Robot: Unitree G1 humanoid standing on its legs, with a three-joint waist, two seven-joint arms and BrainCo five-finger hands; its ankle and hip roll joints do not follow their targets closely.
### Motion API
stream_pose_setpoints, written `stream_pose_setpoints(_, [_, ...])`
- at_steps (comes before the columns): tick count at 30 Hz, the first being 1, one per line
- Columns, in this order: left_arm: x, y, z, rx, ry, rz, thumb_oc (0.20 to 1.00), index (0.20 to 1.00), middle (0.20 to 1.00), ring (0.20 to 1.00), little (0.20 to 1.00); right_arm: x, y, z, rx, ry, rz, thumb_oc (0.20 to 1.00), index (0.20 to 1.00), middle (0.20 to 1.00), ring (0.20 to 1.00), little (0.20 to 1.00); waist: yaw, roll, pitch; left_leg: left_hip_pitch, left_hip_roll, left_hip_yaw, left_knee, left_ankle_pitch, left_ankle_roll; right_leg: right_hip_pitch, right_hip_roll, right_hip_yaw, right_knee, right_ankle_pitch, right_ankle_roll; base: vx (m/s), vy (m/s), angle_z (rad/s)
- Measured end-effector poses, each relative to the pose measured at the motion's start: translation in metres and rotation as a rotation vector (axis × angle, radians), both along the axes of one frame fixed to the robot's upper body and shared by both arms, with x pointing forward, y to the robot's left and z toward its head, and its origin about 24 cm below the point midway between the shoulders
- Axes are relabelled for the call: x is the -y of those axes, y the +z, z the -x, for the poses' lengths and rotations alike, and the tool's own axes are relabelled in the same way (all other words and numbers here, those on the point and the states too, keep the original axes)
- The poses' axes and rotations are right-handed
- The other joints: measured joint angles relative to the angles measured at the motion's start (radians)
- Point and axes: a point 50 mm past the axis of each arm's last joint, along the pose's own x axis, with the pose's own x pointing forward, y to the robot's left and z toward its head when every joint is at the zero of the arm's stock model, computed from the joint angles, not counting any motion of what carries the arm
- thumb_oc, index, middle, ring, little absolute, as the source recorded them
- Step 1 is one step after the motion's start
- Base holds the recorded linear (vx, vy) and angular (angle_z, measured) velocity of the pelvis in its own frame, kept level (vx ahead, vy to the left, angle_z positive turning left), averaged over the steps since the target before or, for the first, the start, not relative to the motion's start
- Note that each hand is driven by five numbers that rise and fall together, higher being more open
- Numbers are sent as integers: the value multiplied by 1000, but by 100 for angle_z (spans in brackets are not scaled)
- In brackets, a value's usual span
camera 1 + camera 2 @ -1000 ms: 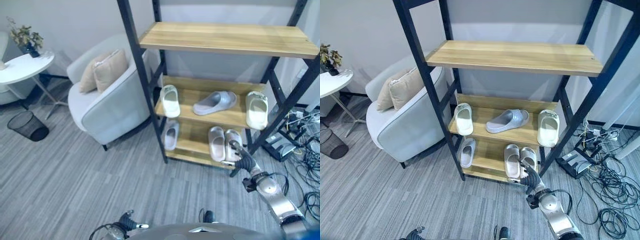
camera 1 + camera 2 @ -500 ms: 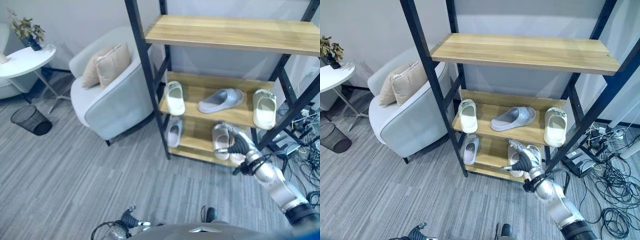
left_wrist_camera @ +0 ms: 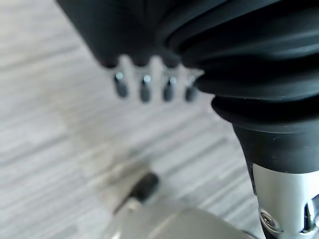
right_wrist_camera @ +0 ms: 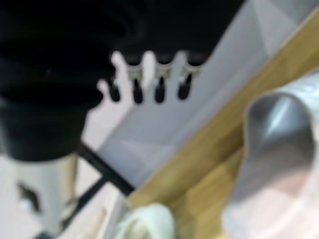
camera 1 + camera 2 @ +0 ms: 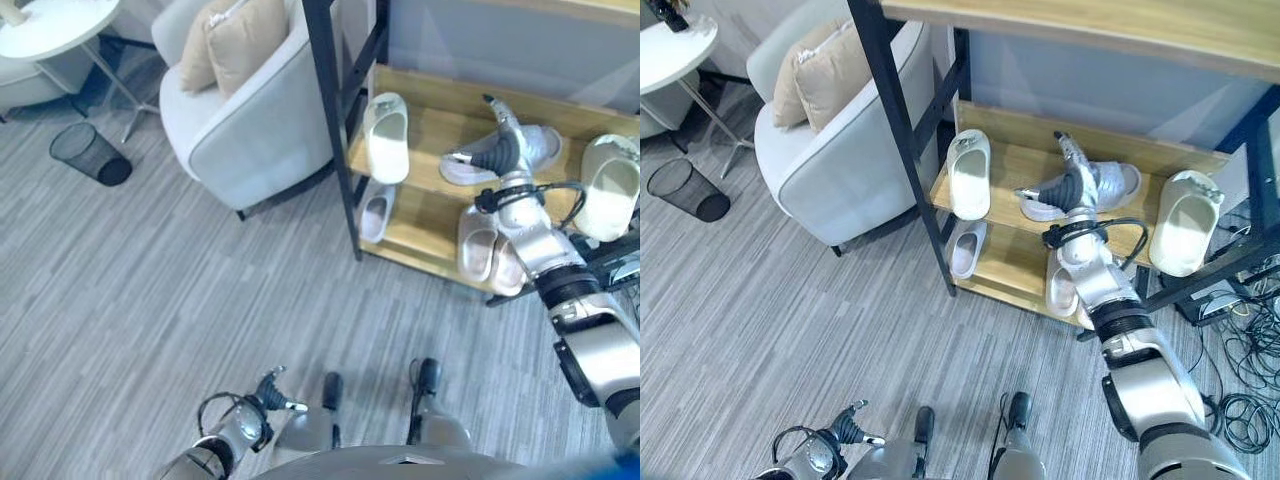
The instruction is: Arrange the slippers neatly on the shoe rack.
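Observation:
The shoe rack's middle shelf (image 5: 440,125) carries a white slipper (image 5: 387,137) at its left end, a grey slipper (image 5: 530,148) lying crosswise in the middle, and another white slipper (image 5: 612,185) at the right. My right hand (image 5: 497,150) hovers over the grey slipper's middle, fingers straight and open. The right wrist view shows that grey slipper (image 4: 279,149) at the right edge. On the lower shelf lie a single grey slipper (image 5: 375,215) and a pale pair (image 5: 478,245) side by side. My left hand (image 5: 265,395) hangs open low over the floor.
A grey armchair (image 5: 250,120) with cushions stands left of the rack's black post (image 5: 335,110). A wire wastebasket (image 5: 90,153) and a white side table (image 5: 55,25) are farther left. Cables (image 5: 1240,400) lie on the floor at the right.
My right hand has risen from the pale pair on the lower shelf to the grey slipper on the middle shelf. The camera has tipped downward and moved closer.

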Motion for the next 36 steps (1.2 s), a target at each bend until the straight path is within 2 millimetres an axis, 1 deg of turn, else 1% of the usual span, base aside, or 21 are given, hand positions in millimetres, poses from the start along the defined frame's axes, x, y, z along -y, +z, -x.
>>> stream_pose_setpoints(2, [-2, 6, -12, 48, 16, -11, 1000, 1000, 1000, 1000, 1000, 13, 20, -1, 68, -71, -22, 1000, 1000, 1000, 1000, 1000, 0, 5, 29, -11, -4, -1, 0, 3, 2, -11, -2, 0, 0, 4, -2, 3, 15, 0])
stream_pose_setpoints(4, [-1, 10, -20, 87, 35, 2, 1000, 1000, 1000, 1000, 1000, 24, 33, 2, 139, -129, -67, 1000, 1000, 1000, 1000, 1000, 1, 15, 37, -19, -4, -1, -2, 3, 2, -20, -2, 0, 0, 4, -3, 0, 0, 0])
stream_pose_setpoints(6, [4, 13, -25, 126, 28, 15, 1000, 1000, 1000, 1000, 1000, 38, 38, 6, 178, -191, -94, 1000, 1000, 1000, 1000, 1000, 5, 22, 44, -29, -6, 0, -4, 3, 2, -31, -5, 0, 0, 4, -3, 0, 0, 0])
stream_pose_setpoints(8, [5, 14, -26, 136, 28, 14, 1000, 1000, 1000, 1000, 1000, 56, 42, 11, 195, -264, -92, 1000, 1000, 1000, 1000, 1000, 9, 27, 61, -30, -7, -1, -5, 3, 2, -32, -5, 0, 0, 4, -3, 16, 5, -1])
stream_pose_setpoints(10, [4, 11, -21, 117, 28, 7, 1000, 1000, 1000, 1000, 1000, 61, 37, 11, 181, -292, -113, 1000, 1000, 1000, 1000, 1000, 6, 27, 63, -32, -7, 0, -5, 3, 2, -36, -5, 0, 0, 4, -3, 0, 0, 0])
stream_pose_setpoints(11, [4, 10, -20, 111, 30, 5, 1000, 1000, 1000, 1000, 1000, 65, 32, 11, 160, -305, -156, 1000, 1000, 1000, 1000, 1000, 6, 27, 63, -39, -7, -1, -3, 3, 2, -41, -5, -1, 0, 4, -3, 0, 0, 0])
stream_pose_setpoints(12, [3, 10, -20, 110, 30, 4, 1000, 1000, 1000, 1000, 1000, 65, 31, 10, 157, -303, -178, 1000, 1000, 1000, 1000, 1000, 6, 27, 64, -50, -7, -1, -1, 3, 2, -50, -6, 0, 0, 5, -4, 0, 0, 0])
stream_pose_setpoints(15, [4, 9, -18, 102, 34, 3, 1000, 1000, 1000, 1000, 1000, 68, 24, 11, 130, -322, -177, 1000, 1000, 1000, 1000, 1000, 5, 24, 66, -70, -10, -1, 3, 4, 2, -71, -5, 0, 0, 8, -7, 0, 0, 0])
stream_pose_setpoints(19, [5, 13, -26, 125, 32, 6, 1000, 1000, 1000, 1000, 1000, 70, 21, 11, 114, -337, -176, 1000, 1000, 1000, 1000, 1000, 0, 11, 73, -88, -10, -1, 8, 4, 2, -84, -6, 0, 0, 10, -8, 0, 0, 0])
stream_pose_setpoints(23, [8, 17, -34, 152, 28, 16, 1000, 1000, 1000, 1000, 1000, 75, 16, 10, 84, -369, -176, 1000, 1000, 1000, 1000, 1000, 4, 7, 76, -104, -12, -2, 13, 4, 2, -98, -6, 0, 0, 13, -10, 0, 0, 0])
stream_pose_setpoints(24, [9, 18, -36, 161, 26, 19, 1000, 1000, 1000, 1000, 1000, 74, 18, 10, 89, -368, -177, 1000, 1000, 1000, 1000, 1000, 3, 6, 76, -109, -12, -1, 14, 4, 2, -102, -6, 0, 0, 14, -11, 0, 0, 0])
stream_pose_setpoints(27, [8, 19, -38, 167, 33, 21, 1000, 1000, 1000, 1000, 1000, 77, 33, 5, 114, -391, -187, 1000, 1000, 1000, 1000, 1000, 2, 2, 79, -134, -14, -1, 20, 6, 1, -126, -8, 0, 0, 20, -12, 0, 0, 0])
stream_pose_setpoints(29, [7, 19, -37, 169, 63, 34, 1000, 1000, 1000, 1000, 1000, 80, 31, 6, 102, -406, -197, 1000, 1000, 1000, 1000, 1000, 12, 2, 79, -134, -14, -2, 19, 6, 1, -126, -7, 0, 0, 20, -12, 0, 0, 0])
stream_pose_setpoints(30, [0, 22, -40, 195, 153, 58, 1000, 1000, 1000, 1000, 1000, 88, 27, 8, 88, -429, -211, 1000, 1000, 1000, 1000, 1000, 25, -2, 81, -135, -11, -3, 19, 6, 1, -126, -7, -2, 0, 20, -12, -6, -8, 10])
stream_pose_setpoints(31, [-6, 24, -42, 226, 220, 67, 1000, 1000, 1000, 1000, 1000, 101, 24, 13, 63, -475, -215, 1000, 1000, 1000, 1000, 1000, 32, -3, 81, -143, -12, -12, 22, 7, 0, -126, -9, -9, 0, 20, -12, -15, 6, 14])
stream_pose_setpoints(33, [-12, 24, -39, 222, 235, 47, 1000, 1000, 1000, 1000, 1000, 113, 25, 17, 53, -511, -215, 1000, 1000, 1000, 1000, 1000, 39, -4, 82, -151, -15, -19, 28, 7, 0, -128, -14, -13, 0, 20, -12, -13, 19, 10])
stream_pose_setpoints(36, [-20, 19, -31, 185, 247, 17, 1000, 1000, 1000, 1000, 1000, 112, 33, 14, 50, -509, -205, 1000, 1000, 1000, 1000, 1000, 38, -18, 90, -162, -17, -24, 35, 7, 0, -136, -15, -13, 0, 22, -13, -1, 8, 1])
